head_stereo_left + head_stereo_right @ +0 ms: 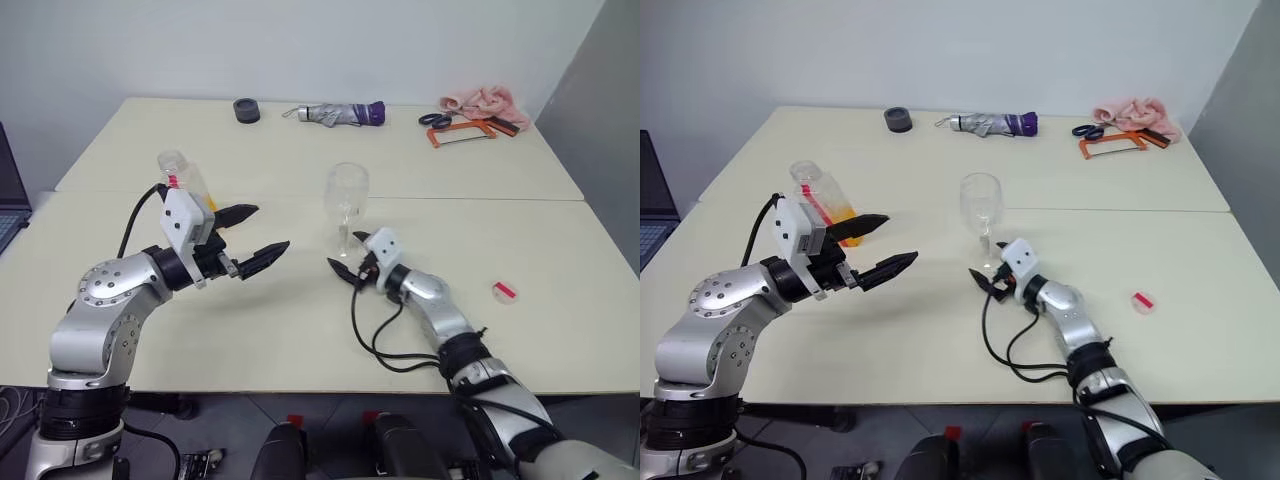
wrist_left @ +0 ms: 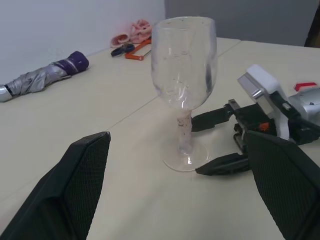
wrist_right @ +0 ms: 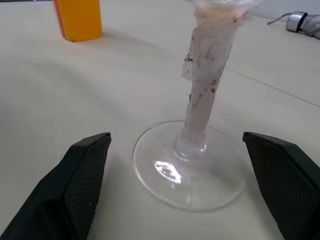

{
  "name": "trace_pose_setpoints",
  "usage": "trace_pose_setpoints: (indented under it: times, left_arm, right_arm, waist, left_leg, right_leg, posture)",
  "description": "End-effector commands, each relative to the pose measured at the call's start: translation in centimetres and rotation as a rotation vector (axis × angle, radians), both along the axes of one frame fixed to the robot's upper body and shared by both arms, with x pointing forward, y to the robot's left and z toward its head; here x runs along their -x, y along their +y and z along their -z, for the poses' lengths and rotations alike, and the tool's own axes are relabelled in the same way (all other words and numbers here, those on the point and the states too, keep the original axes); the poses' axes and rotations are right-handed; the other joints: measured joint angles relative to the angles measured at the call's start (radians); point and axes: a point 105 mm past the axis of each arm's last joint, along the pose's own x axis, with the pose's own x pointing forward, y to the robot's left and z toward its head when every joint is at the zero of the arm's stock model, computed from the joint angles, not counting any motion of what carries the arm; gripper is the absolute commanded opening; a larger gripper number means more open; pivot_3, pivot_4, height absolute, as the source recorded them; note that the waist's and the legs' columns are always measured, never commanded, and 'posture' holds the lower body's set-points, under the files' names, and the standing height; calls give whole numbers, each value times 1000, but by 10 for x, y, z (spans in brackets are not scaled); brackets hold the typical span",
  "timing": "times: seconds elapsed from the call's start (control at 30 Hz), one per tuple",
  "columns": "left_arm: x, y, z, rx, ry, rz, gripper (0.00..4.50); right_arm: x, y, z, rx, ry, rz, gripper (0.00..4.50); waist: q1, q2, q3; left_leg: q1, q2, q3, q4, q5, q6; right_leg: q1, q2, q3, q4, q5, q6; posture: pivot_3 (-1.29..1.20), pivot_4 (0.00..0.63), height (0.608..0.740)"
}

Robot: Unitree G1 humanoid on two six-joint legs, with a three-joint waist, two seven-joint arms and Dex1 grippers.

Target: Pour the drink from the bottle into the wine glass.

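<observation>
**Both grippers open, wine glass standing between them**

From the head camera we see a pale table (image 1: pixel 300 330). The wine glass (image 1: pixel 347 205) stands upright near its middle, bowl empty as far as we can tell. Our right gripper (image 1: pixel 347 262) sits low at the glass's foot, its black fingers spread on either side of the stem, not closing on it. Our left gripper (image 1: pixel 252 240) hovers well to the left of the glass, fingers wide apart and holding nothing. Behind the left gripper stands the bottle (image 1: pixel 822 198), upright on the table, with the orange drink (image 1: pixel 843 215) in its lower part; its cap is off. A small red-and-white cap (image 1: pixel 504 291) lies on the table to the right. At the far edge lie a folded umbrella (image 1: pixel 335 114), a dark roll of tape (image 1: pixel 246 110), an orange saw (image 1: pixel 462 132) and a pink cloth (image 1: pixel 484 101).

In the left wrist view, we look between our own wide-open fingers (image 2: pixel 75 190) at the glass, with the right gripper beside its foot.

In the right wrist view, the glass's round foot (image 3: pixel 190 165) lies between our spread fingers (image 3: pixel 75 185), untouched. The stem is wrapped in pale tape. The bottle's orange base (image 3: pixel 78 19) stands well beyond.
</observation>
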Motion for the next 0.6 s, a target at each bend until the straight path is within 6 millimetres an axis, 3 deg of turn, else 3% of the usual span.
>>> trace_pose_setpoints:
  times: [0.03, 0.17, 0.27, 0.37, 0.6]
  left_arm:
    - [2, 4, 10, -3, -4, -46, 4500]
    - [2, 16, 26, 13, 9, -151, 4500]
    - [0, 30, 37, 50, 25, -259, 4500]
    - [-10, 69, 51, 100, 13, -536, 4500]
    - [-25, 108, 53, 132, -38, -821, 4500]
  right_arm:
    - [19, -28, 6, 57, 6, 5, 4492]
    - [49, -47, -6, 66, -15, -12, 4492]
    - [76, -50, -21, 40, 3, -84, 4492]
    - [107, -45, -39, 36, 27, -188, 4492]
    - [123, -22, -66, 23, 2, -266, 4492]
  waist:
    - [5, 1, 0]
    - [16, 0, 0]
    - [18, 1, 0]
    - [16, 2, 1]
    - [18, 0, 0]
  left_leg:
    - [0, 0, 0, 0, 0, 0]
    - [-1, 0, -1, 0, 0, 0]
    - [-1, 0, -1, 0, 0, 0]
    - [0, 0, -1, 0, 0, 0]
    - [1, -1, -2, 1, 0, 0]
  right_leg:
    - [0, 0, 0, 0, 0, 0]
    - [0, -1, 0, -2, -1, 1]
    - [0, -1, 0, -1, -1, 1]
    - [0, -1, 0, -1, -1, 2]
    - [1, 2, -1, -1, -2, 4]
  posture:
    - [0, 150, 740]
    - [0, 150, 740]
    - [0, 150, 740]
    - [0, 150, 740]
    - [0, 150, 740]
